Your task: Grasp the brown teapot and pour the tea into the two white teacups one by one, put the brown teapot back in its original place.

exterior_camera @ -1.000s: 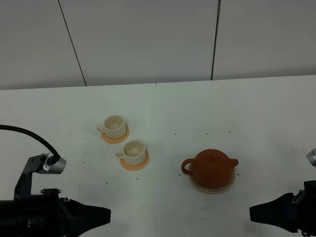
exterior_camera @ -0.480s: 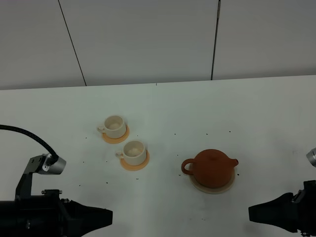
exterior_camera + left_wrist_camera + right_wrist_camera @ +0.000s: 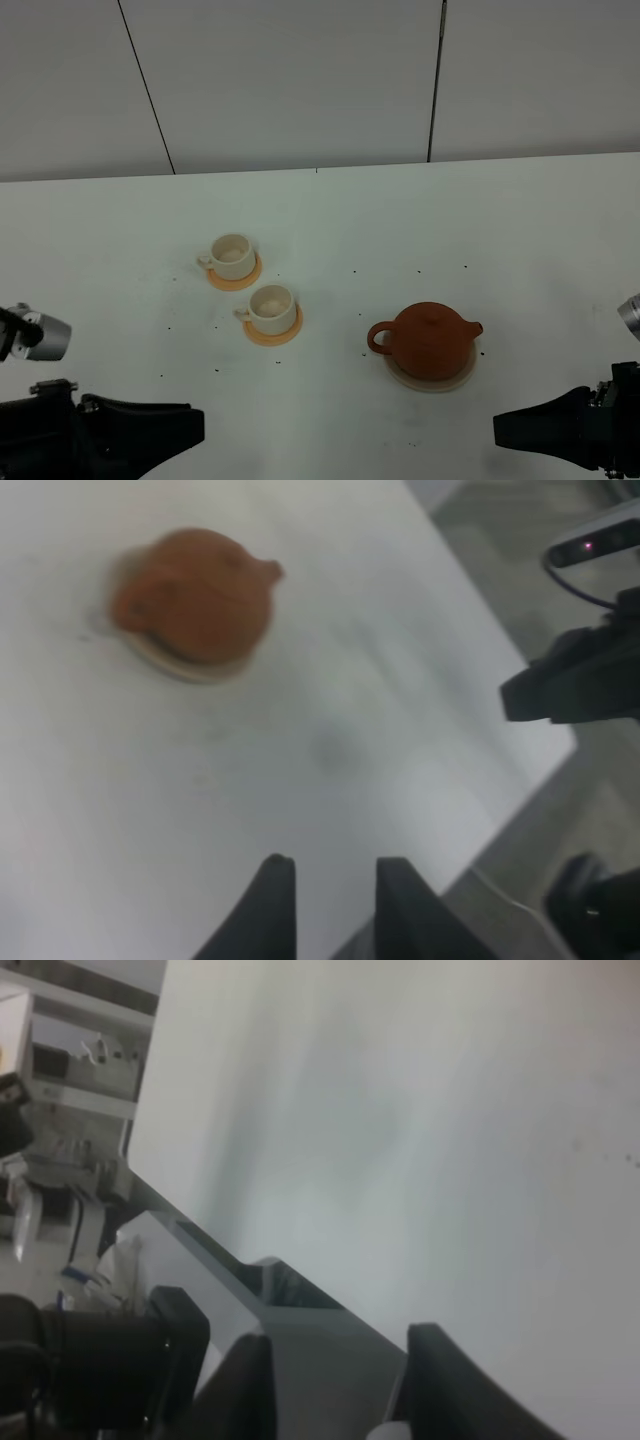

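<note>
while both arms hover well above the near edge of the white worktop [image 3: 420, 215], nothing on it is held. the left gripper [image 3: 332, 885] is at the near left corner and points right. its jaws stand a narrow gap apart with only bare worktop between them. the right gripper [image 3: 338, 1365] is at the near right corner and points left. its jaws are somewhat wider apart and also empty.

the brown teapot [image 3: 430, 338] stands upright, right of centre in the near half, well apart from both grippers. its lid is on, its loop handle is to the left and its short spout to the right. it rests on the beige coaster [image 3: 432, 384], whose rim shows as a pale crescent along the pot's near side.

left of centre are the two white teacups. the far teacup [image 3: 232, 255] sits on an orange-tan saucer [image 3: 236, 283]. the near teacup [image 3: 271, 308] sits on its own saucer [image 3: 274, 337], a little right of the first. the saucers lie just beside each other, and both cup handles point left. small dark specks dot the worktop around them.
</note>
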Tool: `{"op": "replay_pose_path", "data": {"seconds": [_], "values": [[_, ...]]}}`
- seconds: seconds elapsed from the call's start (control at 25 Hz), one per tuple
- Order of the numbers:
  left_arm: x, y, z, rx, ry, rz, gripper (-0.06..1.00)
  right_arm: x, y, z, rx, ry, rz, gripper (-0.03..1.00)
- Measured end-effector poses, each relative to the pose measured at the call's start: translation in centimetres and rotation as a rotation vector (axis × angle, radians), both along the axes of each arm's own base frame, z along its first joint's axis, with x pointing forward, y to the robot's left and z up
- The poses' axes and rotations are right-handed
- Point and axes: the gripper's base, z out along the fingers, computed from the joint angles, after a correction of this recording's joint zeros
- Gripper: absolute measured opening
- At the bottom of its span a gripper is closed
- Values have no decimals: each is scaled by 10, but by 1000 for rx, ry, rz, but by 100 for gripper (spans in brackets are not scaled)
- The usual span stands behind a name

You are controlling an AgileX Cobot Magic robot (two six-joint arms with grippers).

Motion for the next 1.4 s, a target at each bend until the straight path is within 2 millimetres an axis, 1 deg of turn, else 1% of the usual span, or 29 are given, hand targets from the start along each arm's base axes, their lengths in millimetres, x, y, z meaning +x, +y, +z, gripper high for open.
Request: {"op": "replay_pose_path", "data": {"seconds": [0.08, 0.2, 0.28, 0.4, 0.48, 0.64, 0.8, 1.08, 1.4], "values": [[-12, 5, 6, 61, -29, 45, 26, 0, 0, 1, 6, 0, -4, 31], [-31, 14, 13, 167, -25, 112, 26, 1, 0, 1, 17, -1, -14, 31], [-41, 22, 21, 237, -4, 181, 26, 1, 0, 2, 19, -2, -16, 31], [-58, 37, 40, 385, -7, 276, 26, 1, 0, 2, 18, -6, -14, 31], [-69, 47, 42, 490, 33, 326, 26, 1, 0, 2, 18, -8, -13, 31], [-85, 67, 33, 704, 153, 391, 26, 2, 0, 2, 19, -15, -14, 31], [-88, 71, 33, 733, 157, 426, 26, 3, 1, 3, 29, -36, -20, 31], [-81, 71, 26, 699, 118, 483, 26, 3, 1, 3, 28, -45, -16, 31], [-80, 71, 27, 695, 114, 491, 26, 3, 1, 3, 29, -45, -14, 31]]}}
